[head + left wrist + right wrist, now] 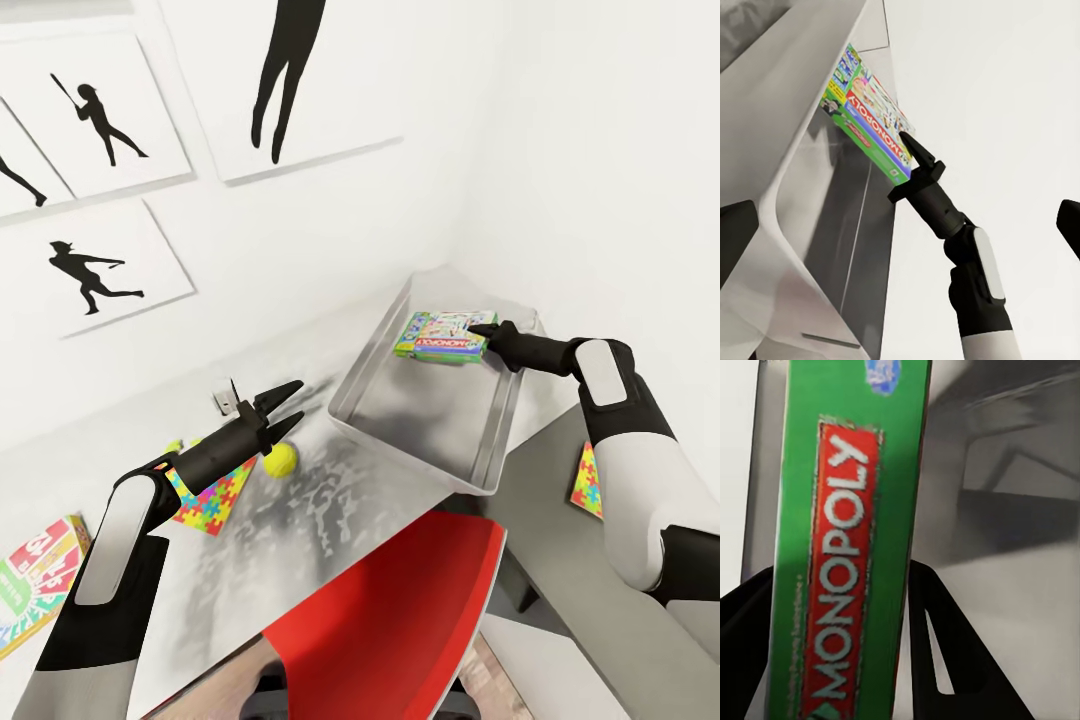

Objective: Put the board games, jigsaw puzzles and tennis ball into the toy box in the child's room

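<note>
My right gripper is shut on the Monopoly board game, holding it by one end over the far end of the light grey toy box. The right wrist view has the game's red band between the dark fingers. My left gripper is open, just above the yellow-green tennis ball on the marbled table. One jigsaw puzzle lies under my left forearm, another on the dark section. A Skip-Bo game lies at the table's left. The bed is out of view.
A red chair stands against the table's front edge, below the toy box. White walls with baseball silhouette posters close in behind and to the right of the table. In the left wrist view the toy box's wall is close, with my right arm beyond.
</note>
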